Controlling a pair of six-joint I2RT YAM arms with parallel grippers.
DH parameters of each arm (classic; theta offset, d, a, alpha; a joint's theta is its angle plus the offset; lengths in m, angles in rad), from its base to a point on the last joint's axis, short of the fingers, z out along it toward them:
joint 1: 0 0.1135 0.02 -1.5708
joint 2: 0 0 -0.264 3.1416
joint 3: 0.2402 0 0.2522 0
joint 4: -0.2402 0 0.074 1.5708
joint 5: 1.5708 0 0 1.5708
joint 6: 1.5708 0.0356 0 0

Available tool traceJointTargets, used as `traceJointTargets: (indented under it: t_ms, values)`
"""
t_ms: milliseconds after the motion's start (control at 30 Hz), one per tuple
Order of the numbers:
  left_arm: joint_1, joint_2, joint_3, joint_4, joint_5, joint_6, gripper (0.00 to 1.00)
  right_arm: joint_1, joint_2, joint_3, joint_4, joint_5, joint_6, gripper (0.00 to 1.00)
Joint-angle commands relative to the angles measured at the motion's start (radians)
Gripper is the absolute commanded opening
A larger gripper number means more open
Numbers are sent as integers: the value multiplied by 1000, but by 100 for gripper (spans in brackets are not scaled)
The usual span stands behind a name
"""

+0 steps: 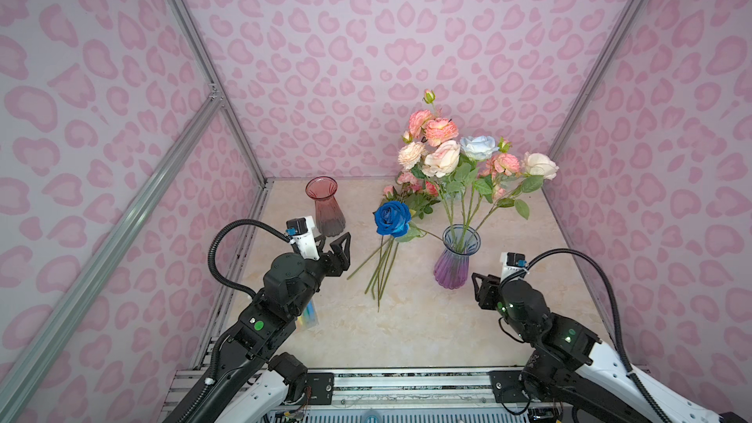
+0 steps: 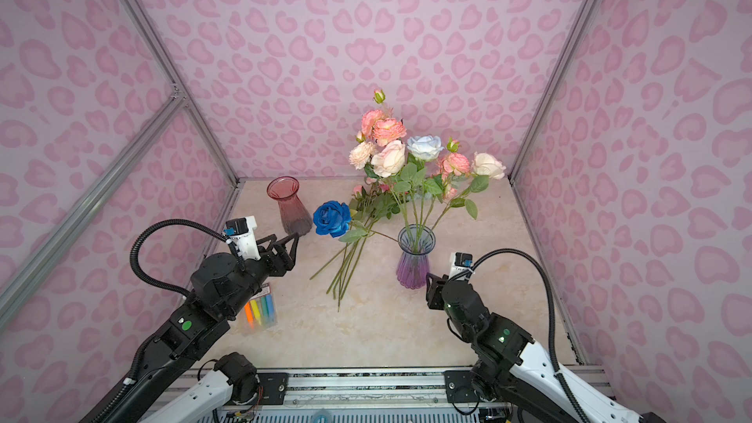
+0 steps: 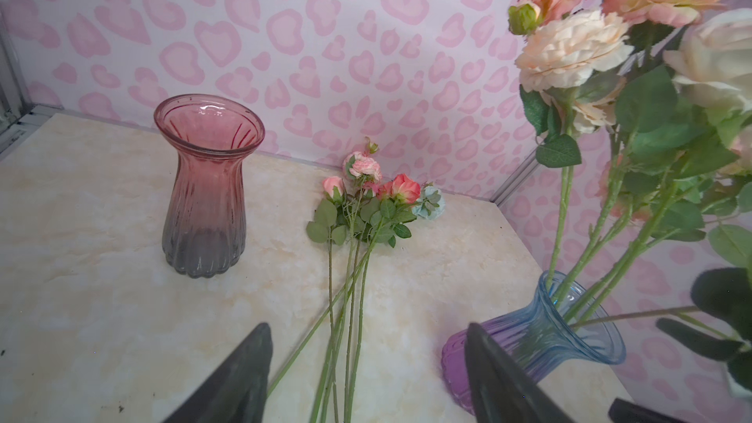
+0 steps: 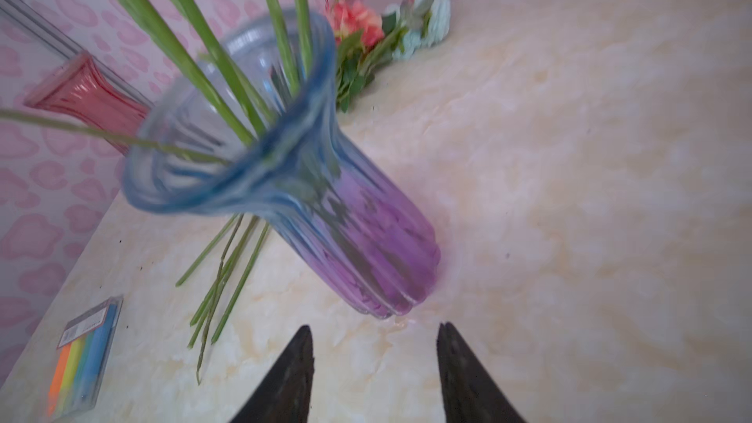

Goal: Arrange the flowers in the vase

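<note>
Noting a ribbed pink-to-grey glass vase (image 3: 207, 189) standing upright toward the back left of a cream marble-patterned tabletop (image 1: 411, 331). Recording a clear plastic pack of orange, yellow, green and blue markers (image 2: 260, 311) lying flat near the tabletop's left edge. Observing pink heart-spotted wall panels (image 1: 366, 34) enclosing three sides, joining at silver aluminium frame rails (image 1: 191, 34).

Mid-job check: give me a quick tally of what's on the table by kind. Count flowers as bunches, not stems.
Vases: 2 (pink-red vase, empty; blue-purple vase)
Flower bunches: 2 (standing bunch in the blue-purple vase; lying bunch flat beside it)
Marker packs: 1 (marker pack)
Total: 5
</note>
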Motion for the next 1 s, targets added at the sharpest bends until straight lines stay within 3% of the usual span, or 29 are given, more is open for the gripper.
traceJointTargets:
  t_ms: [0,67,167,500,667,967]
  values:
    - [0,11,-11,-9,-27,-59,75,12,38,-131,308,-84,237,40]
    - [1,11,-23,1,-16,-72,75,13,63,-175,375,-52,281,36]
    - [-1,17,-31,2,-11,-78,75,10,75,-225,450,-19,331,38]
    - [0,31,-44,20,-14,-79,75,12,434,-139,571,-155,368,42]
    - [0,35,-49,25,-16,-72,75,14,574,-163,700,-157,423,42]
    - [1,43,-44,33,-20,-56,75,-67,791,-144,914,-229,446,45]
